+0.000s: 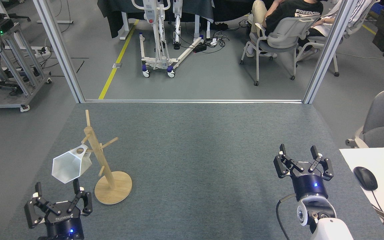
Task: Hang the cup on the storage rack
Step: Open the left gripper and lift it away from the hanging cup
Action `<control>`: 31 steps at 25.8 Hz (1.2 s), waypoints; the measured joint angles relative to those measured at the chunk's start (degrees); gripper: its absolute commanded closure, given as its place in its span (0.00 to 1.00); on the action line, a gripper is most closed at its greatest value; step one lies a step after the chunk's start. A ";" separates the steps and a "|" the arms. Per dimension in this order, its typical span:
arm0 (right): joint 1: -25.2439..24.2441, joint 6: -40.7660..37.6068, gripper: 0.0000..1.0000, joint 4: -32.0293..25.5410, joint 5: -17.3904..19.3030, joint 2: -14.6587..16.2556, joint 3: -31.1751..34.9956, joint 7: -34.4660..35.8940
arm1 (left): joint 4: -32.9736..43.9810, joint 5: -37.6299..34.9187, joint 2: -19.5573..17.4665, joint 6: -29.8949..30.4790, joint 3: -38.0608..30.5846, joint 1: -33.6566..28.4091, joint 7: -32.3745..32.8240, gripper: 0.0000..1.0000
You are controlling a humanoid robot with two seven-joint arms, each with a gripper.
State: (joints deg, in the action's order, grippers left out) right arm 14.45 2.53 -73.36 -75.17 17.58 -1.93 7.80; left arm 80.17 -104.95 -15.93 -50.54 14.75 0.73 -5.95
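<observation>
Cup on rack; both grippers empty.
The cup (69, 164) hangs from a storage rack (102, 161) peg, just above the spread-open left gripper (57, 193); the right gripper (298, 151) is wide open.

White cup (69, 164), pale wooden storage rack (102, 160), speckled grey surface (195, 160); both black claws glow blue; yellow floor stripe (117, 60) at eleven o'clock.
</observation>
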 measured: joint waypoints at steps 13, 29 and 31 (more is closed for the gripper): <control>-0.12 0.01 0.01 -2.76 0.16 0.61 -0.26 0.37 | 0.53 3.04 -0.15 -8.75 -0.23 -1.48 1.73 0.00; -0.04 0.11 0.01 -2.93 0.42 0.91 -0.29 -0.01 | 18.52 5.49 -0.57 22.93 0.04 7.65 -8.07 0.00; -0.03 0.11 0.01 -2.90 0.83 0.99 -0.22 -0.09 | 17.90 6.33 0.88 34.14 0.18 10.74 -8.44 0.00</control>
State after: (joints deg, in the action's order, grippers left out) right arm 14.42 2.64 -76.26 -74.33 18.57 -2.15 7.71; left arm 98.06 -98.62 -15.05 -16.40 14.93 11.47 -14.40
